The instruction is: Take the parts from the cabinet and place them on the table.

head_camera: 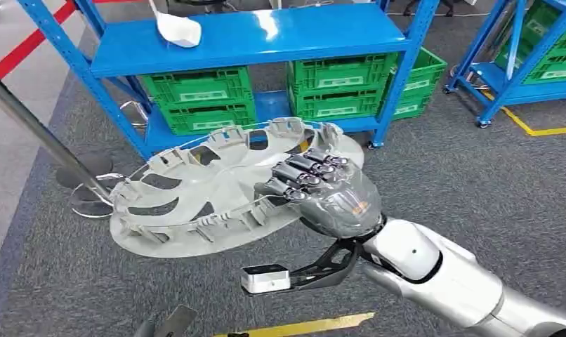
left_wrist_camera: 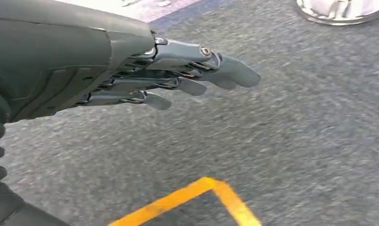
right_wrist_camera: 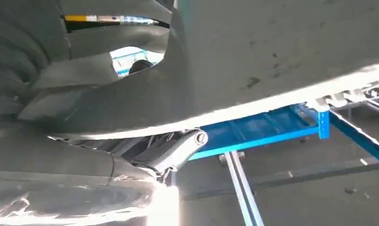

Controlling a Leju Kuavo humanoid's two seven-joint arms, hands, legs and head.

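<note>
My right hand grips the rim of a large grey wheel cover, fingers curled over its edge, holding it roughly level in the air above the grey carpet. My left hand hangs empty, fingers extended and slightly apart. Behind the cover stands a blue rack with green crates on its lower shelf.

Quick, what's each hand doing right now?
Left hand: open, holding nothing, fingers extended above the carpet.
Right hand: holding the grey wheel cover by its rim.
</note>
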